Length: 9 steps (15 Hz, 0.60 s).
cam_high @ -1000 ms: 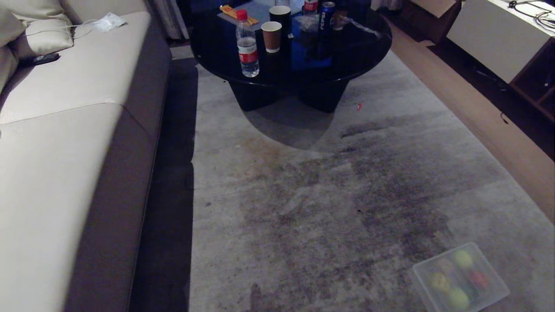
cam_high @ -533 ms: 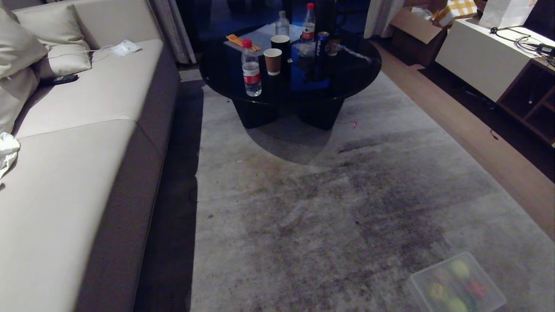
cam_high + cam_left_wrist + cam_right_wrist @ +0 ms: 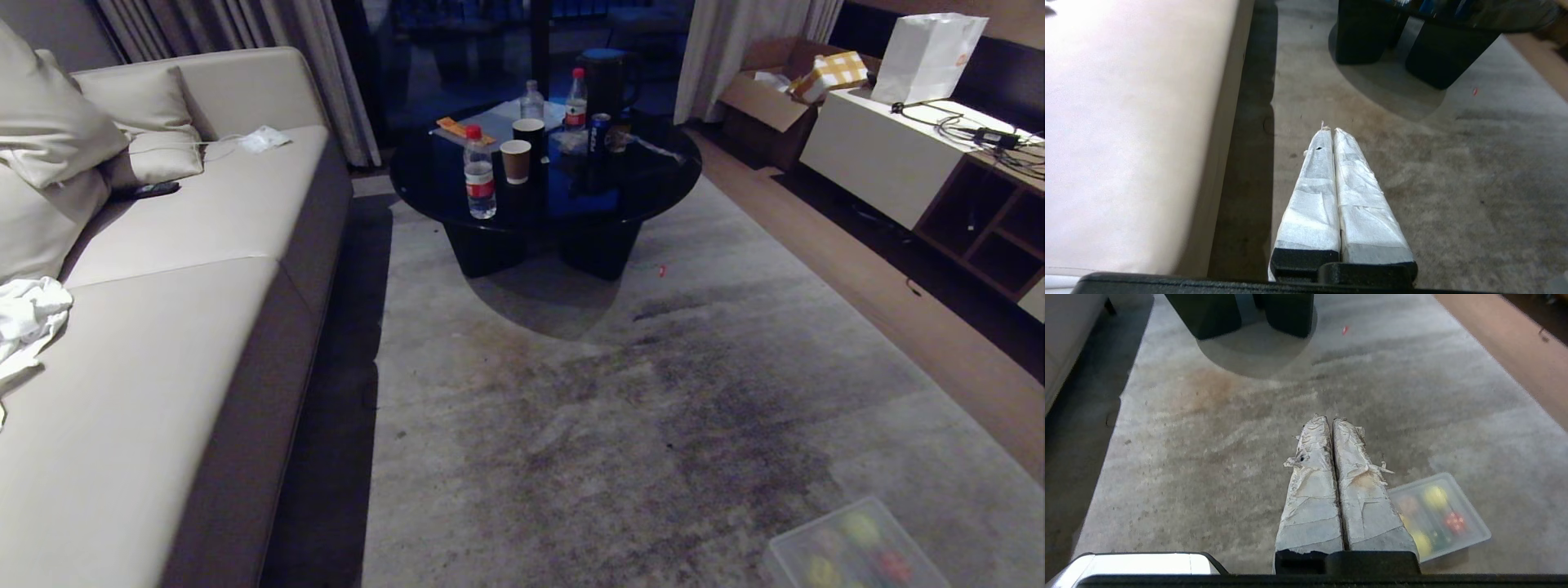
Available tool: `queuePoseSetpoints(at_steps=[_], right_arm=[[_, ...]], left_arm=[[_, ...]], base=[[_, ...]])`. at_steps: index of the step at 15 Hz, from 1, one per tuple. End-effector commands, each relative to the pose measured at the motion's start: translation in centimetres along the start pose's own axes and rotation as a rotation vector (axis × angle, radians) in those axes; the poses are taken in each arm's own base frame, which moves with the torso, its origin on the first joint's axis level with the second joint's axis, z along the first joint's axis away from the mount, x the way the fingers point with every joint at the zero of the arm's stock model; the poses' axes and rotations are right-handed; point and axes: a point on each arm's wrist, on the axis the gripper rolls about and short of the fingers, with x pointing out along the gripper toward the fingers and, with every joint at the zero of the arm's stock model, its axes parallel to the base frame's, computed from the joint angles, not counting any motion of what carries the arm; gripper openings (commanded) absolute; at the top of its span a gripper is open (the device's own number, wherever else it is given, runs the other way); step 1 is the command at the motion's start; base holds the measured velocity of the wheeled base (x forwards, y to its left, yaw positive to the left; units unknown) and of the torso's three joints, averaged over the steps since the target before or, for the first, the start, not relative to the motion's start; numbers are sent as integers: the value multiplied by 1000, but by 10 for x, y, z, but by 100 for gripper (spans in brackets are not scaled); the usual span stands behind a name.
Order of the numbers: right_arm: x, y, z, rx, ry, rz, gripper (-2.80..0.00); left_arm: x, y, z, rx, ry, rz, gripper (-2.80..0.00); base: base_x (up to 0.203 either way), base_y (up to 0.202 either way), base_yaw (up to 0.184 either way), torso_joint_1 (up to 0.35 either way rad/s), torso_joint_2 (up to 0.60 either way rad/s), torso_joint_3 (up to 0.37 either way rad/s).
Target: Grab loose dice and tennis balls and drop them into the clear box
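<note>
Right wrist view: one clear box (image 3: 1470, 522) on rug (image 3: 1249, 428), three tennis balls (image 3: 1435, 496), one red die (image 3: 1455, 522) inside; both tools, left tool (image 3: 1333, 131) and right tool (image 3: 1331, 419), closed, empty; head view raised since earlier.

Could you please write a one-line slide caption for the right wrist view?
Shut right gripper above the grey rug, beside the clear box holding tennis balls and a red die.

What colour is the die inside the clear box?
Red with pale dots, seen best in the right wrist view, inside the clear box.
</note>
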Motion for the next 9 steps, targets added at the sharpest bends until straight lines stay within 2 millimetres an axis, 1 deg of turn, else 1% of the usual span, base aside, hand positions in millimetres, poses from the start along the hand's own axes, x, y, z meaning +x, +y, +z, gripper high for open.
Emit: queuePoseSetpoints(at_steps=[1,9], right_arm=[[1,0,-2,-1,8,1,-280],[1,0,-2,1,8,1,-280]], left_arm=[[0,0,0,-1,1,1,-280],[0,0,0,-1,1,1,-280]], base=[[0,0,0,6,5,210],[0,0,0,3,3,203]])
